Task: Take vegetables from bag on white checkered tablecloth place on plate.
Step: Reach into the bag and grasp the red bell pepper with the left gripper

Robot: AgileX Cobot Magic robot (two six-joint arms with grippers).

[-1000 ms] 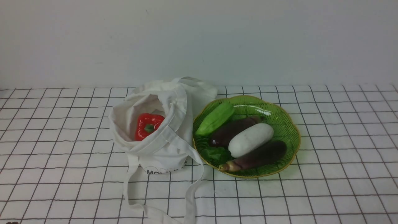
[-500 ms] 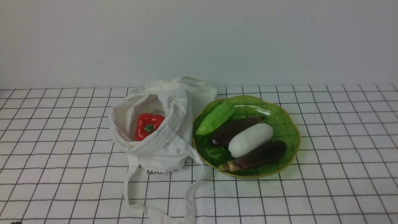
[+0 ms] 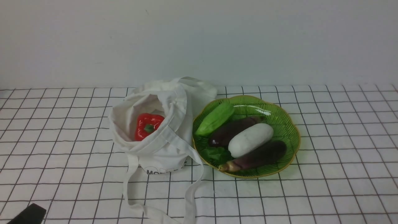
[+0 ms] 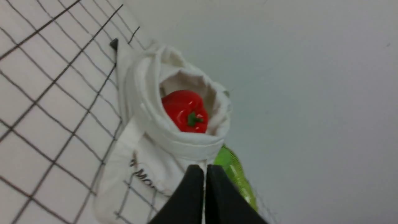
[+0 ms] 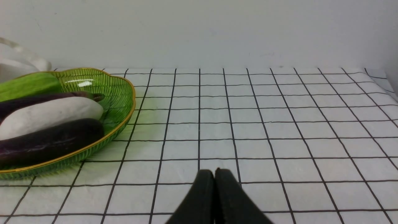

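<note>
peeking from the bag [image 3: 164,146], a half-hidden red pepper [image 3: 143,127] (left claw [image 4: 204,169] and right claw [image 5: 214,171] clenched, empty)

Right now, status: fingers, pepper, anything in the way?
Left fingers shut, empty, short of bag. Right fingers shut, empty, over cloth near plate. Pepper in open bag, untouched. Plate crowded: eggplants, white vegetable, green vegetable.
</note>
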